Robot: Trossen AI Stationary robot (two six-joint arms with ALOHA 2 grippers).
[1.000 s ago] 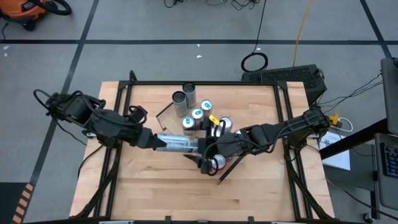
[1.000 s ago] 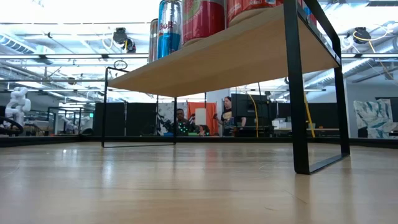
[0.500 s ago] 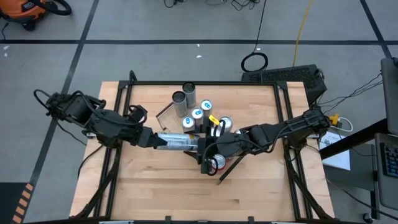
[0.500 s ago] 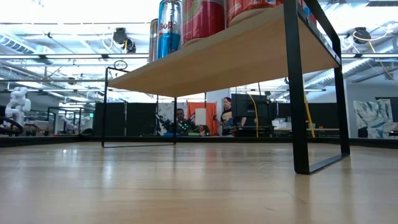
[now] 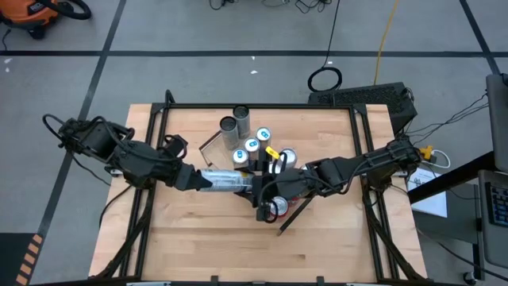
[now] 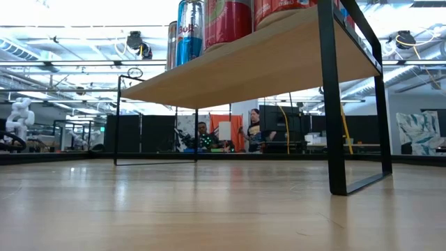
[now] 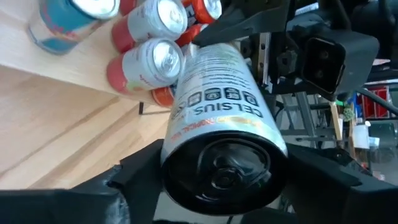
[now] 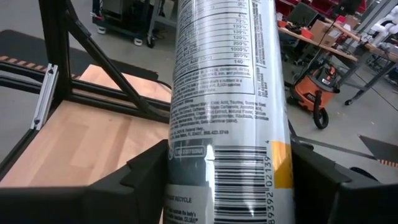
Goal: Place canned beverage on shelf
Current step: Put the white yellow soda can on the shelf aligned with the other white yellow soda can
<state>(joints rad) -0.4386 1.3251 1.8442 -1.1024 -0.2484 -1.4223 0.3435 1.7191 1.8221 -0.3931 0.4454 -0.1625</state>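
Observation:
A slim white-and-silver canned beverage point(image 5: 226, 182) lies level in the air between both grippers, beside the cans on the shelf. My left gripper point(image 5: 198, 180) reaches in from the table's left and is opening around its dark lid end. My right gripper point(image 5: 258, 191) reaches in from the right and is shut on its barcode end. The shelf point(image 6: 265, 63) is a light-wood board on black rails; several cans point(image 5: 252, 146) stand upright on it. The low view shows neither gripper. My left gripper opens its two fingers around the can's lid end point(image 7: 186, 155), one on each side of the wall. The fingers come level from the table's left and lie along the can. The can is lifted clear and lies about level. My right gripper has the can's barcode end point(image 8: 205, 168) between its two fingers point(image 8: 146, 171), one on each side of the wall. The fingers come nearly level from the table's right and lie along the can, opposite the left gripper.
One more can point(image 5: 276, 208) stands under my right arm near the shelf's black rail point(image 5: 290, 218). The table's black frame point(image 5: 361, 135) runs along its edges. Bare tabletop point(image 5: 222, 238) lies toward the near edge. People point(image 6: 254, 129) stand in the room beyond.
Both arms have kept their places and the can stays level between them. In the high view my right gripper's fingers have drawn in onto the can's end.

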